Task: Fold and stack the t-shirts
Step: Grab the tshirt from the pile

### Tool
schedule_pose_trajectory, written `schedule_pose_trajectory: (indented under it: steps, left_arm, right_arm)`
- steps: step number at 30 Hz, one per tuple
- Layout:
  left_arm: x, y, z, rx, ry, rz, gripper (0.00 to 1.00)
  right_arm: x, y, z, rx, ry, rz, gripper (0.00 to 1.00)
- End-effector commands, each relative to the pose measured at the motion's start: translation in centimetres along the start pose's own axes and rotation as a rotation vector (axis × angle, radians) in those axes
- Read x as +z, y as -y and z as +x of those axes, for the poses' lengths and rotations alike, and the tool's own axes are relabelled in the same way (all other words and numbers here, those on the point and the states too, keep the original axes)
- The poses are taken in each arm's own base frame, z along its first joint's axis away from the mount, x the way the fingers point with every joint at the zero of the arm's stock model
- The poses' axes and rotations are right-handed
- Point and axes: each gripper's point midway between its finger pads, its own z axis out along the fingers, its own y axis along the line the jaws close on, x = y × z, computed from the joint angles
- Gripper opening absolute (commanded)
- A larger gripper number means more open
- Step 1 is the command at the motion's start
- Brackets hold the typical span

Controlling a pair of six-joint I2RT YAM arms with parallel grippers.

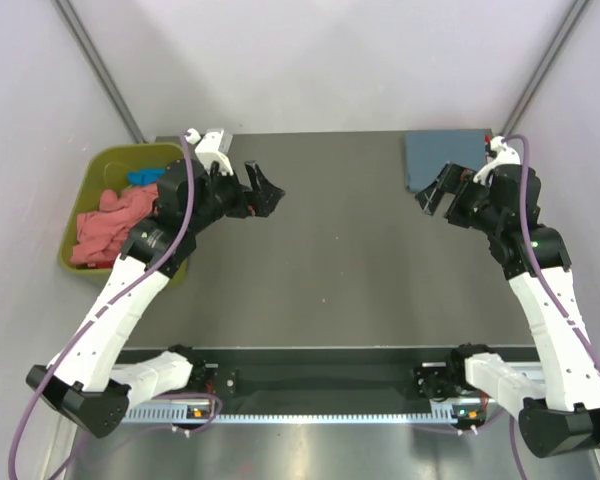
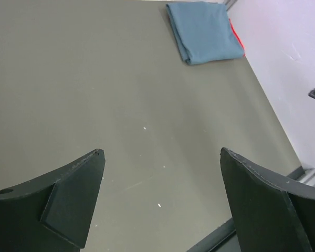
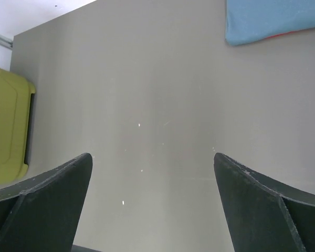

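Between pale walls (image 1: 310,60), grey table (image 1: 340,260), folded t-shirt (image 1: 430,158)

In front of me is a flat grey table (image 1: 350,270). Pale walls (image 1: 330,60) stand on its left, right and far sides. Two thin grey poles (image 1: 100,65) lean up at the far corners. A green bin (image 1: 115,160) sits by the left edge.

A matt dark grey worktop (image 1: 350,260) fills the middle of the overhead view, and the wrist views show a few pale specks on it. An olive-green plastic bin (image 1: 130,155) stands just off its left edge at ten o'clock. Grey metal struts slant up at eleven (image 1: 102,70) and one o'clock (image 1: 542,70). A silver slotted rail (image 1: 320,417) runs along six o'clock.
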Motion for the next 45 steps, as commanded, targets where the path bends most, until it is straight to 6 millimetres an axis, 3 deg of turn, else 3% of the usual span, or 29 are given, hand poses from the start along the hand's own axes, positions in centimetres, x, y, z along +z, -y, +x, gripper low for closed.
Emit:
schedule_pose_trajectory:
  steps: [1,6,7,8,10,12,13,14,17,19,21,22,25,28,31,33,35,36,37,38,43,45]
  left_arm:
    - [0.3,-0.9,-1.3,0.022,0.049,-0.058,0.97]
    - [1.0,-4.3,-1.5,0.033,0.031,-0.241,0.98]
    - [1.8,-5.8,-1.2,0.034,0.009,-0.304,0.98]
    - [1.8,-6.3,-2.1,0.037,0.021,-0.335,0.98]
    - [1.5,-10.6,-2.3,-0.012,-0.017,-0.472,0.98]
    - [-0.1,-13.2,-4.9,-0.113,0.025,-0.546,0.98]
    - [-1.9,-16.4,-6.2,-0.159,0.061,-0.636,0.98]
    - [-3.3,-18.0,-7.5,-0.166,0.115,-0.713,0.98]
    - [-7.5,-22.8,-8.8,-0.133,0.198,-0.977,0.93]
    - [-9.5,-26.2,-7.9,-0.137,0.165,-1.108,0.89]
    - [-10.5,-28.8,-5.9,-0.167,0.098,-1.192,0.83]
    - [-11.6,-30.9,-4.9,-0.206,0.076,-1.247,0.81]
    - [-13.0,-35.0,-2.1,-0.281,0.026,-1.317,0.78]
    - [-11.0,-37.8,0.8,-0.339,-0.036,-1.254,0.75]
    - [-9.2,-40.0,4.3,-0.403,-0.133,-1.232,0.67]
    - [-8.9,-41.0,5.4,-0.430,-0.158,-1.263,0.66]
    - [-8.2,-42.4,6.3,-0.457,-0.167,-1.261,0.55]
    - [-8.1,-42.7,6.4,-0.475,-0.165,-1.265,0.45]
    - [-8.1,-42.8,6.7,-0.485,-0.186,-1.269,0.15]
    - [-8.1,-42.6,5.5,-0.483,-0.171,-1.262,0.00]
    - [-8.6,-41.0,-0.6,-0.394,-0.020,-1.207,0.00]
    - [-8.5,-39.1,-4.7,-0.348,0.053,-1.140,0.00]
  right_arm:
    - [-0.4,-0.5,-1.0,0.025,0.047,-0.019,1.00]
    - [-0.1,-0.8,-1.5,0.046,0.069,-0.034,1.00]
    - [-0.1,-0.9,-1.6,0.055,0.074,-0.037,1.00]
    - [0.0,-1.0,-1.8,0.058,0.088,-0.041,1.00]
    - [-0.3,-1.2,-2.4,0.076,0.120,-0.053,1.00]
    - [-0.4,-1.6,-2.9,0.084,0.155,-0.078,1.00]
    - [-0.8,-2.0,-3.0,0.089,0.171,-0.105,1.00]
    - [-0.7,-2.3,-3.0,0.090,0.186,-0.128,1.00]
    - [-0.8,-3.3,-2.8,0.084,0.204,-0.206,1.00]
    - [-0.5,-3.5,-2.6,0.082,0.195,-0.210,1.00]
    - [-0.3,-3.7,-2.6,0.077,0.185,-0.201,1.00]
    - [-0.1,-4.1,-2.3,0.071,0.169,-0.208,1.00]
    - [-0.4,-5.9,-2.1,0.081,0.135,-0.275,1.00]
    - [-0.7,-6.8,-2.2,0.083,0.125,-0.315,1.00]
    - [-1.0,-6.9,-2.5,0.081,0.142,-0.314,1.00]
    - [-1.0,-7.1,-2.4,0.076,0.138,-0.317,1.00]
    - [-0.8,-7.2,-2.1,0.067,0.127,-0.323,1.00]
    - [-0.6,-7.3,-2.0,0.060,0.121,-0.325,1.00]
    - [-0.6,-7.3,-1.9,0.057,0.116,-0.327,1.00]
    - [-0.5,-7.2,-1.7,0.054,0.110,-0.323,1.00]
    - [0.4,-6.5,-1.1,0.043,0.101,-0.304,1.00]
    - [0.6,-6.4,-0.9,0.039,0.089,-0.295,1.00]
